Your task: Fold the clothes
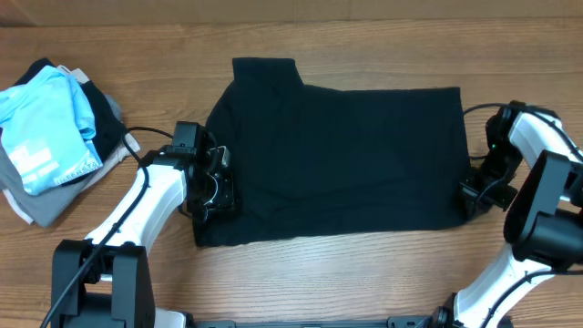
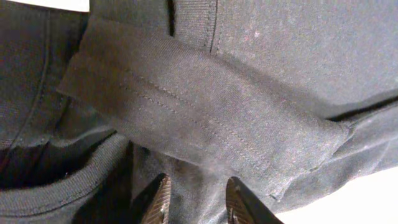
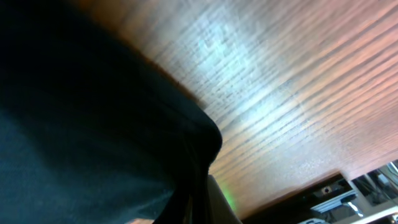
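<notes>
Two-ended setup: black shirt spread flat on the tabletop, a tool at each short edge, probably for lifting both sides together into a fold. At the sleeve end, left tool parted over a hemmed band, gripping nothing. At the hem end, right tool: closed. Off left, folded pile set aside.

Table: light-brown wood-grain top. Bare boards lie outward of the right gripper, with a pale sheen patch just beyond it.
</notes>
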